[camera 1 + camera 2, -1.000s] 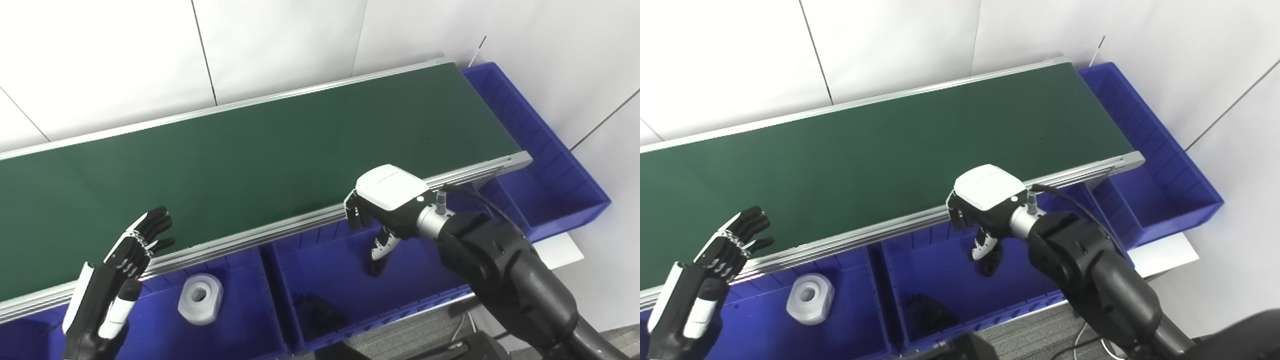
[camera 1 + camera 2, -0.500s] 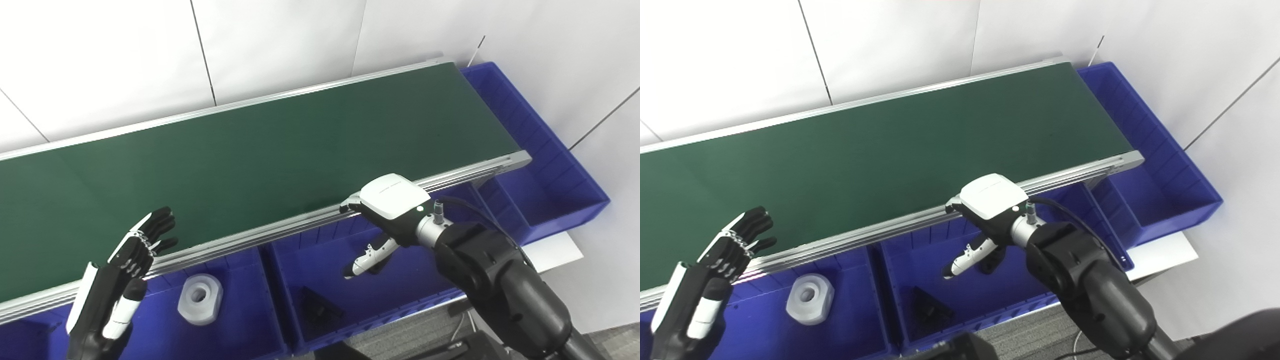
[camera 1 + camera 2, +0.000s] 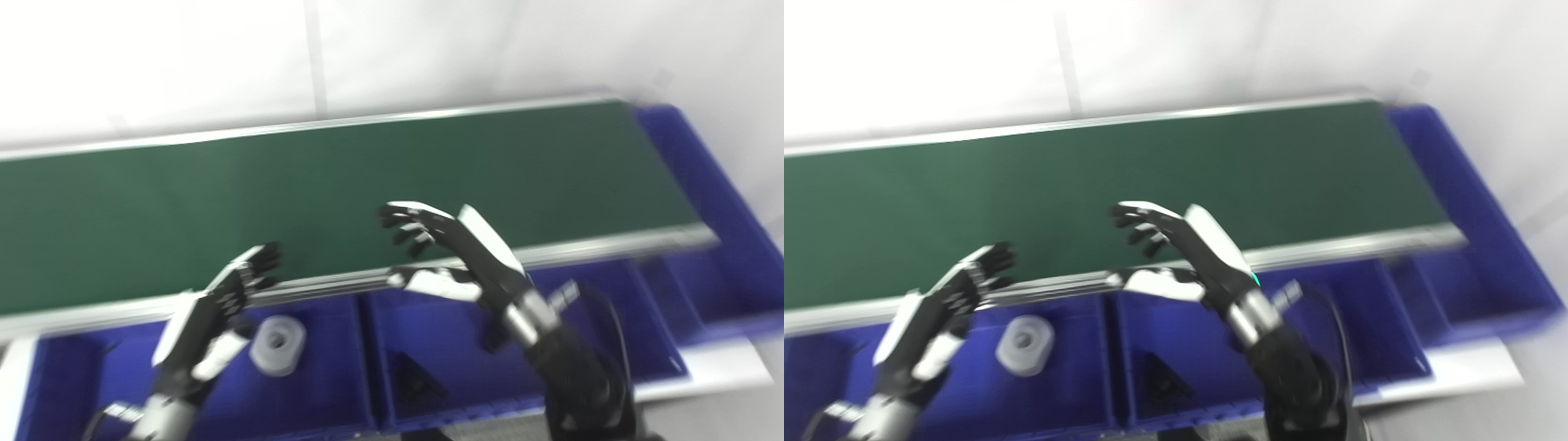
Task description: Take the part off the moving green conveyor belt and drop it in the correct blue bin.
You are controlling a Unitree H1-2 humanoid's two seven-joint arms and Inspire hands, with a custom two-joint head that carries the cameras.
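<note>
The green conveyor belt [image 3: 306, 177] runs across the picture with no part on it. My right hand [image 3: 453, 251] is raised over the belt's near rail, open, fingers spread, holding nothing. My left hand [image 3: 214, 312] hovers open at the near rail, over the left blue bin [image 3: 318, 398]. A black part [image 3: 413, 383] lies in the middle blue bin [image 3: 588, 355], below and left of my right hand. A white ring-shaped part [image 3: 277, 345] lies in the left bin beside my left hand. The picture is blurred.
A long blue bin [image 3: 716, 202] wraps around the belt's right end. The aluminium near rail [image 3: 612, 248] separates belt and bins. A white wall stands behind the belt. A white sheet [image 3: 704, 367] lies at the lower right.
The camera has swung, shifting the whole picture. My right hand has risen from the middle bin and spread wide above the rail. The black part lies still in the bin.
</note>
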